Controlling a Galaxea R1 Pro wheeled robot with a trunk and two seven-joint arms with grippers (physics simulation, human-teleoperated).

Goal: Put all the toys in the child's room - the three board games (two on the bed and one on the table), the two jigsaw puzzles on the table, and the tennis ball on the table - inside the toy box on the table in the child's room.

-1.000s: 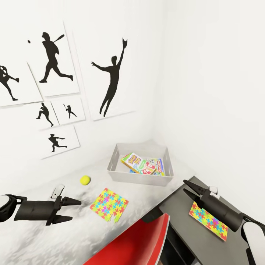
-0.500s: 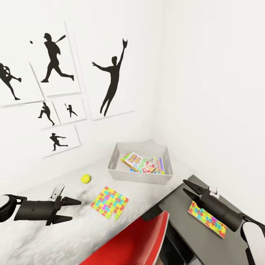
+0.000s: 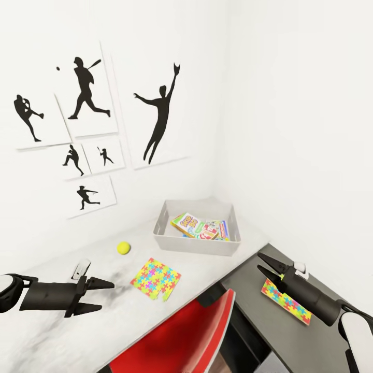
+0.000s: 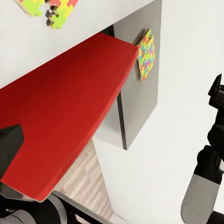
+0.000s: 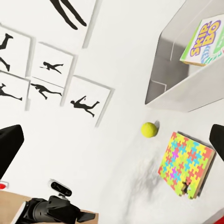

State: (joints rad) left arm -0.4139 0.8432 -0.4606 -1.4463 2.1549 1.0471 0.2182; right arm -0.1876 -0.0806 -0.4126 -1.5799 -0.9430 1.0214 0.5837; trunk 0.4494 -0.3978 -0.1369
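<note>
The light-grey toy box [image 3: 194,245] stands on the pale table [image 3: 62,331] in the wall corner. Board games lie inside it, with the Skip-Bo box [image 3: 187,224] on top and two more [image 3: 213,230] overlapping beside it. The tennis ball [image 3: 123,247] rests on the table left of the box. One jigsaw puzzle [image 3: 155,278] lies on the pale top nearer me. The other puzzle [image 3: 286,301] lies on the dark lower section, partly behind my right arm. My left gripper [image 3: 107,296] hovers open left of the first puzzle. My right gripper [image 3: 259,261] is open above the dark section's edge.
A red chair [image 3: 176,331] is pushed against the table's front, between my arms. Black silhouette posters [image 3: 158,119] hang on the white wall behind the table. In the right wrist view the ball [image 5: 149,129], puzzle [image 5: 186,163] and toy box [image 5: 175,81] appear together.
The whole picture has shifted, so the camera has moved a little. Both grippers hold the same open pose, and none of the toys has moved on the table.
</note>
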